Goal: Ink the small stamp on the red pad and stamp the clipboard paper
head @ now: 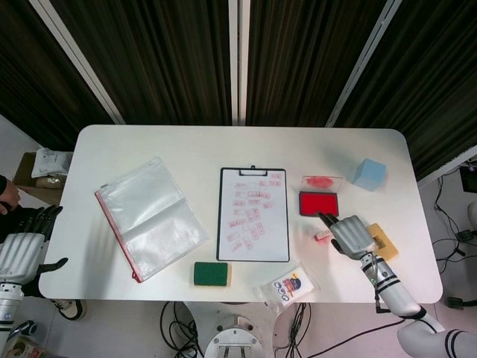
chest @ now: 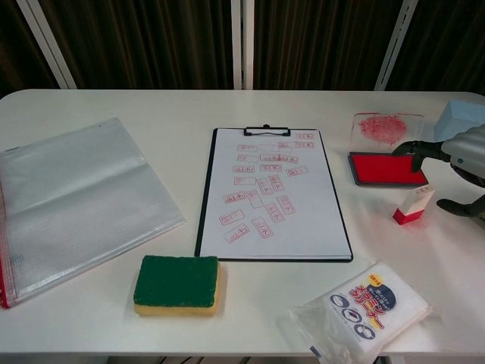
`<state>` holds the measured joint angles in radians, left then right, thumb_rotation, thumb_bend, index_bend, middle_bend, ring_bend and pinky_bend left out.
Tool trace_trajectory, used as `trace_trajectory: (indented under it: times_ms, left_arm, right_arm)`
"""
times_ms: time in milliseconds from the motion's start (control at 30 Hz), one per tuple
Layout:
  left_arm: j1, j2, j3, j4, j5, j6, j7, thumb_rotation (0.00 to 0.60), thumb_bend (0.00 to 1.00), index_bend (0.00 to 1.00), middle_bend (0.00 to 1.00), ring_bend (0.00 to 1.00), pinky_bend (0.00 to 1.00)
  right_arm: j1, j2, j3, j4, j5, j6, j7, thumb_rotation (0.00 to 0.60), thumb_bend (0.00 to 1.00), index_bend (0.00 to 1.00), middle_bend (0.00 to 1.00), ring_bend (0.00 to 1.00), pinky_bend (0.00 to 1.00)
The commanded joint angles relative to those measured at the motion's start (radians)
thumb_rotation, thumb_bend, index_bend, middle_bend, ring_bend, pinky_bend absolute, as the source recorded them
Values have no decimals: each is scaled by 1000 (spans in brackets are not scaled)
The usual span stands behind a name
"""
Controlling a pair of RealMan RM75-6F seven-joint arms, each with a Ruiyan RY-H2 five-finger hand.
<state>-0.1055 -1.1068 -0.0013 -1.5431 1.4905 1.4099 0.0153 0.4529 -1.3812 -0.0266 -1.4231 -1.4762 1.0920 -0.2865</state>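
Observation:
The small white stamp with a red base [chest: 413,205] stands tilted on the table just right of the clipboard, also seen as the stamp [head: 323,236] in the head view. My right hand [chest: 464,171] hovers to its right with fingers spread, holding nothing; the same hand [head: 353,236] sits below the red ink pad [head: 319,203]. The pad [chest: 386,168] lies open, its smeared clear lid [chest: 385,127] behind it. The clipboard [chest: 271,193] carries paper covered in several red stamp marks. My left hand [head: 22,250] hangs open off the table's left edge.
A clear zip folder [chest: 76,197] lies at the left. A green and yellow sponge [chest: 176,283] and a white packet [chest: 364,307] sit near the front edge. A blue box [chest: 461,117] stands at the far right, and a yellow block [head: 384,240] lies beside my right hand.

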Motion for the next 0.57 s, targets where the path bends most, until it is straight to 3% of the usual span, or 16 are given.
trace_trajectory:
  times_ms: [33,100,167,233,267,333,400,567]
  left_arm:
    - [3,4,-1,-2,-2,4,-1,600,0,36,67,60,161]
    - [5,5,-2,-2,-3,8,-2,600,0,36,67,60,161]
    - [6,6,-4,-2,-3,12,-4,600,0,36,67,60,161]
    - [7,4,-5,-2,-2,17,-5,600,0,36,68,60,161]
    - [7,3,-6,-2,0,19,-5,600,0,36,68,60,161]
    - [9,0,-6,-1,6,27,-5,600,0,36,67,60,161]
    - [10,-4,-7,0,13,35,-4,600,0,36,67,60,161]
    - [13,-2,-10,-6,29,59,15,600,0,37,67,60,161]
  right_arm:
    - [-65,178,-24,-174,-33,114,-17,600,226,67,246,750,996]
    - [-107,242,-26,-228,-45,191,-4,600,222,60,240,713,977]
    - [-162,289,-24,-263,-63,294,40,600,222,49,222,591,912]
    - [-212,297,-13,-247,-82,396,92,600,223,20,153,296,669]
    - [-231,288,-4,-223,-86,438,98,600,223,5,88,124,433]
    - [-270,256,13,-172,-64,494,97,600,224,0,7,0,66]
    - [-290,235,23,-151,-31,501,128,600,224,0,0,0,0]
    - [-323,199,34,-102,22,486,169,600,223,0,0,0,0]
